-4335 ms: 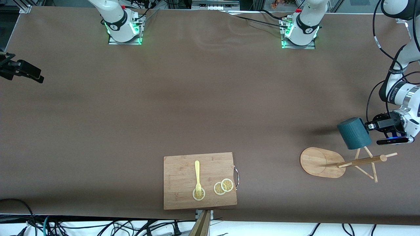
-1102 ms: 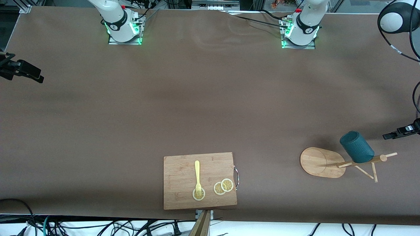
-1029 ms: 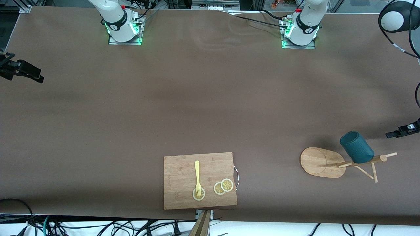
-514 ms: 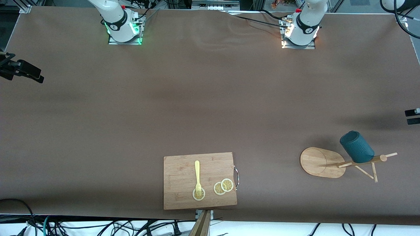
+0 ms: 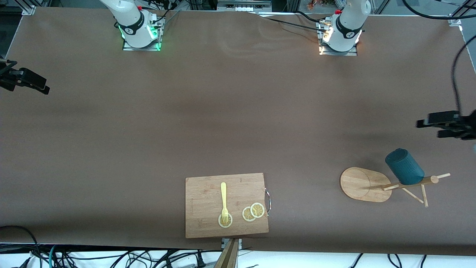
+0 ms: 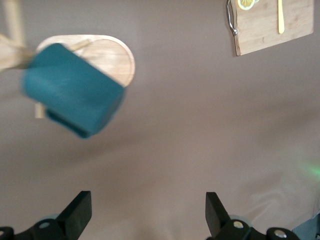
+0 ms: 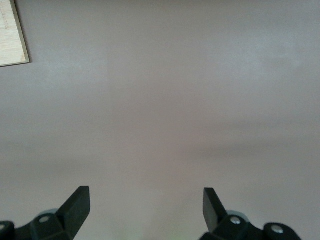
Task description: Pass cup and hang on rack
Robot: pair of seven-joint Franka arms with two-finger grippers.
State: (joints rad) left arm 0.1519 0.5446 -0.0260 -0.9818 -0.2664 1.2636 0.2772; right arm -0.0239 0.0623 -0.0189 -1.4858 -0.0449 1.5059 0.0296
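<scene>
At the right arm's end of the worktop (image 5: 230, 111), the right claw (image 7: 145, 210) hangs over bare brown surface, its two fingers spread wide apart with nothing between them; in the front view only its dark tip shows at the edge (image 5: 26, 80). A corner of the cutting board (image 7: 12, 35) sits at the rim of the right wrist view.

Near the middle of the worktop, close to the front camera, lies the rectangular wooden cutting board (image 5: 202, 193) with a small metal handle (image 5: 268, 201) on the side toward the left arm's end. On the board rest a pale yellow fork (image 5: 223, 199), its tines on one lemon slice (image 5: 225, 220), and two more overlapping lemon slices (image 5: 253, 212) beside it.

Toward the left arm's end stands the rack (image 5: 364, 184), a light bamboo mug tree with an oval base, a central post and thin pegs. The cup (image 5: 404, 166), dark teal, hangs on a peg of the rack, tilted, clear of the worktop; some of its inside can be seen. The left wrist view shows the same cup (image 6: 72, 95) against the rack's base (image 6: 117, 55), well apart from the claw's fingers.

The left claw (image 5: 431, 128) is in the air over bare worktop near the rack, fingers apart and empty; the left wrist view shows both fingertips (image 6: 80, 210) wide open.
</scene>
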